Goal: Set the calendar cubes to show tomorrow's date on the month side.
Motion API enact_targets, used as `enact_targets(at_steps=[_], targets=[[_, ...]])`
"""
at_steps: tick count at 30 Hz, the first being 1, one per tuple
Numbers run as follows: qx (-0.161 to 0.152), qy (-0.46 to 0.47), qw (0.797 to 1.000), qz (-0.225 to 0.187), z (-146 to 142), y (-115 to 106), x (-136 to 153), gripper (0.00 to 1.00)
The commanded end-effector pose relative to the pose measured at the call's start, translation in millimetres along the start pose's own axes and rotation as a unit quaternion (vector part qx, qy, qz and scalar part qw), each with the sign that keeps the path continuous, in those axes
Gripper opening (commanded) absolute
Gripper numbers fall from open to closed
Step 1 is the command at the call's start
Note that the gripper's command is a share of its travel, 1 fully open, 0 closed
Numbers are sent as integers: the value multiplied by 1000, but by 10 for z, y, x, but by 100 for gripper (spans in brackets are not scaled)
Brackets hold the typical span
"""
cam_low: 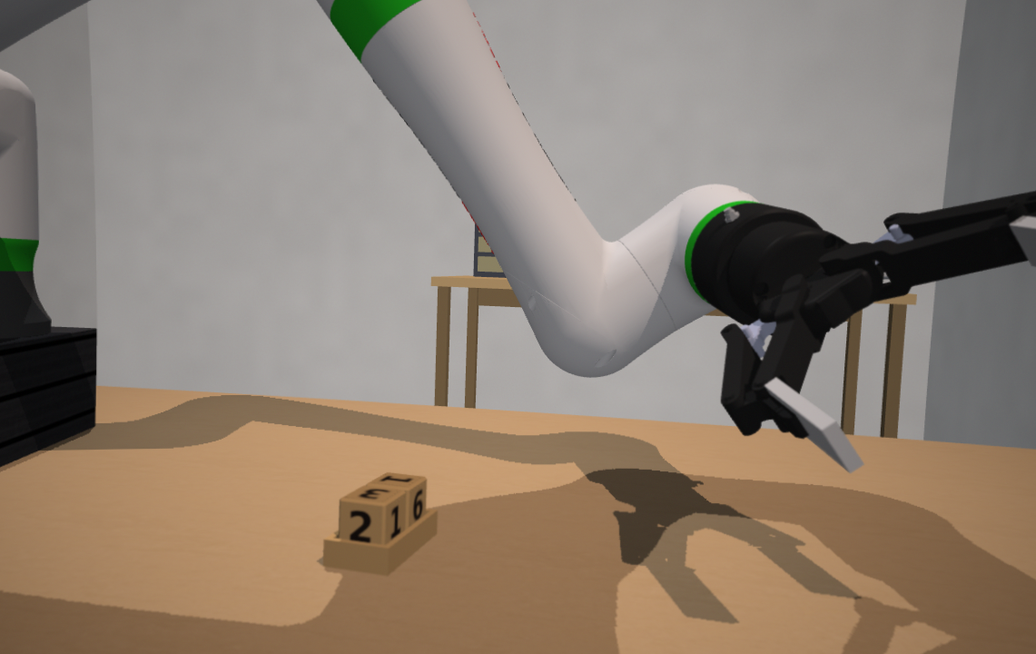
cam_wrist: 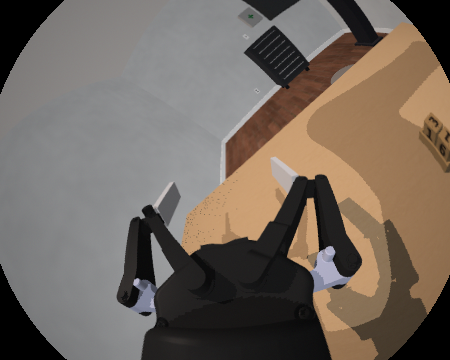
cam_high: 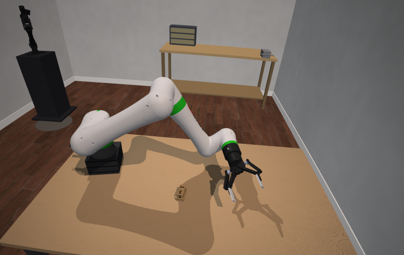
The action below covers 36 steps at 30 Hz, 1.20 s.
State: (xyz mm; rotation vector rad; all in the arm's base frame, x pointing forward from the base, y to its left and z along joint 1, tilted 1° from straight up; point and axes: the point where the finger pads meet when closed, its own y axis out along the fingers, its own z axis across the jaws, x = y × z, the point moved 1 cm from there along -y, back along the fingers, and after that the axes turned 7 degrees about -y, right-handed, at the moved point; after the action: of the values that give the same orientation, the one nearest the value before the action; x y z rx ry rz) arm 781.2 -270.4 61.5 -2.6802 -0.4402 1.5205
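In the top view, the fingers [cam_high: 232, 194] [cam_low: 814, 422] hang wide apart above the surface [cam_high: 152, 177] [cam_low: 180, 520] [cam_wrist: 345, 165], while the two cubes [cam_high: 181, 191] [cam_low: 383, 510] [cam_wrist: 439, 136] sit in their tray [cam_high: 180, 199] [cam_low: 355, 557] [cam_wrist: 433, 151] toward nine o'clock from them

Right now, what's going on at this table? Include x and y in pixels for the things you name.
Nothing is being handled: the black two-finger gripper [cam_high: 246, 194] [cam_low: 940, 350] [cam_wrist: 223, 178] hangs wide open, off to one side. Two wooden cubes with black digits sit side by side in a small light-wood tray [cam_high: 180, 199] [cam_low: 356, 556] [cam_wrist: 433, 148]. One long side reads 1 and 6; the tops show 3 and 1.
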Motion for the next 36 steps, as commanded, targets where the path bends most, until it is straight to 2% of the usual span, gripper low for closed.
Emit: enact_targets(at_steps=[1, 18, 20, 22, 25, 26, 30, 31, 32, 34, 35, 36], targets=[[0, 0, 1000, 0, -2, 0, -2, 100], [0, 0, 1000, 0, -1, 1, -4, 100], [8, 4, 1000, -1, 29, 27, -44, 100], [31, 18, 999, -3, 130, 105, -172, 100], [101, 57, 993, -11, 450, 284, -513, 100], [106, 61, 992, -12, 478, 295, -539, 100], [173, 102, 979, -24, 821, 393, -823, 100], [179, 106, 978, -25, 852, 398, -845, 100], [202, 121, 971, -30, 979, 413, -934, 100], [202, 121, 971, -30, 979, 413, -934, 100], [220, 132, 966, -35, 1072, 417, -994, 100], [255, 156, 953, -44, 1265, 410, -1107, 100]])
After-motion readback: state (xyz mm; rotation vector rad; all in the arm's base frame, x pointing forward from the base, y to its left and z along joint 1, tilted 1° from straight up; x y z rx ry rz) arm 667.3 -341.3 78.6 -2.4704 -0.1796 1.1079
